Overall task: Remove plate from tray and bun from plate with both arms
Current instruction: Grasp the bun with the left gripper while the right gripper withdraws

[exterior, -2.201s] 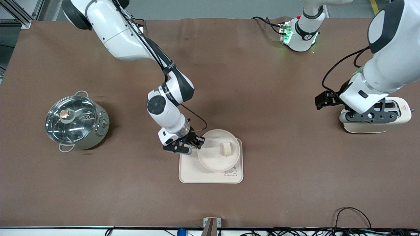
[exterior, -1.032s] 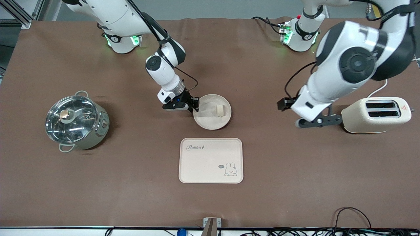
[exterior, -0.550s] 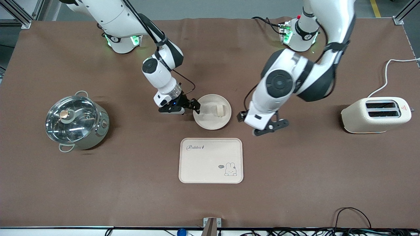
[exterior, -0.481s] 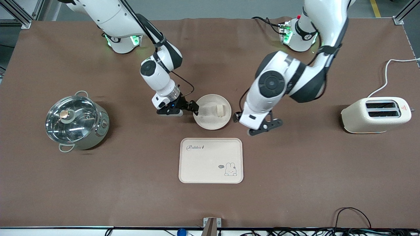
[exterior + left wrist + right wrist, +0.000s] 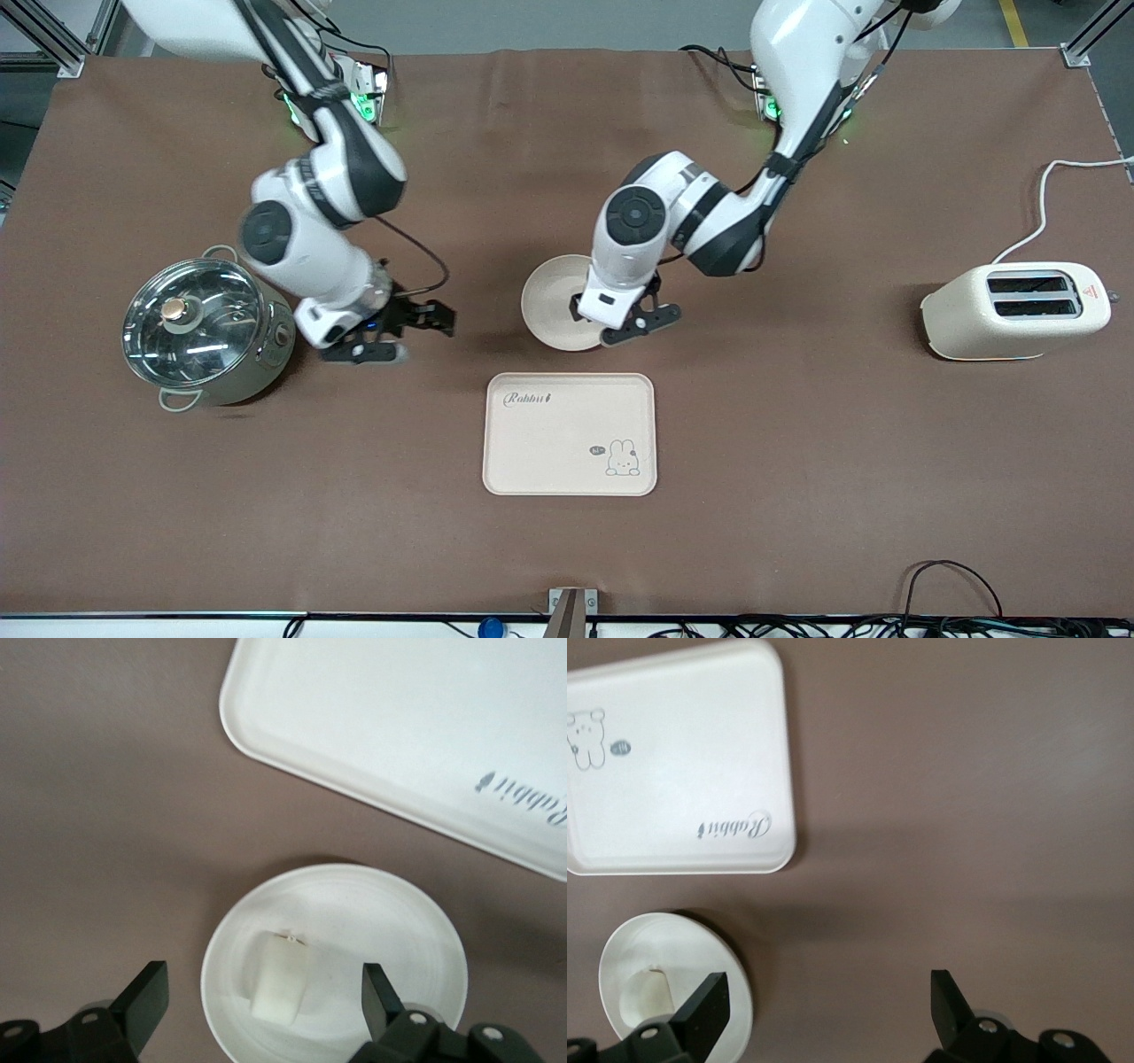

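Left claw (image 5: 266, 1010) is over the plate (image 5: 549, 301), spread wide, fingers either side of the bun (image 5: 281, 988) with gaps on both sides, not touching it. Bun sits in the plate, off-centre. Plate is on the table (image 5: 797, 461), off the tray (image 5: 570, 433), just farther from the front camera than it. Tray holds nothing; "Rabbit" script and bunny drawing show. Right claw (image 5: 416, 330) is spread, holding nothing, up over bare table between the plate and the lidded pot (image 5: 205, 330). Toaster (image 5: 1015, 310) sits at the left arm's end of the table.
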### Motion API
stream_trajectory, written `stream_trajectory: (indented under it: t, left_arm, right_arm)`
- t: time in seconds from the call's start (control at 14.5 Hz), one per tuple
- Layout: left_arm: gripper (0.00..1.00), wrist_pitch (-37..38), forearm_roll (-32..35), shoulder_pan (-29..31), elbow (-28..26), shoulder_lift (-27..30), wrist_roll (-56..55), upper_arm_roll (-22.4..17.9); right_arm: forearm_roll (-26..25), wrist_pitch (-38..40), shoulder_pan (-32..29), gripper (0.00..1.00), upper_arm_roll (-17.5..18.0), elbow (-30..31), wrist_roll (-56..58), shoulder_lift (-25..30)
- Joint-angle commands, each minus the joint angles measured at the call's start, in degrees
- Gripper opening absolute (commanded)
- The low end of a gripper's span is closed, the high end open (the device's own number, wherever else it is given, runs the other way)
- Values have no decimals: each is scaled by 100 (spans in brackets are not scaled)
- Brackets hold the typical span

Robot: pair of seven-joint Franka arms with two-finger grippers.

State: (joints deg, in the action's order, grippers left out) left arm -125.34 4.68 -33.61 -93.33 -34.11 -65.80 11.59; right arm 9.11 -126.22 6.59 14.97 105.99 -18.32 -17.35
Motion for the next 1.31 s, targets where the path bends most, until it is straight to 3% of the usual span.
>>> stream_trajectory:
  t: [0.0, 0.34, 0.76, 1.03, 1.24]
  left_arm:
    - [89, -210, 480, -285, -1, -245, -467, -43]
    - [84, -219, 710, -506, -45, -509, -556, -34]
    - [63, -333, 692, -515, -115, -632, -574, -25]
    - [50, -456, 683, -514, -89, -746, -574, -25]
    - [27, -553, 622, -506, -89, -738, -591, -25]
  right_arm:
    - [-513, 1113, -18, 100, -379, -972, 214, -84]
    - [-638, 2267, -18, 100, -1354, -2090, 1224, 21]
    - [-674, 3155, -9, 100, -2365, -2689, 2261, 355]
    - [-717, 3770, -9, 100, -2647, -3049, 2306, 505]
    - [-972, 3903, -9, 100, -2674, -3102, 2542, 627]
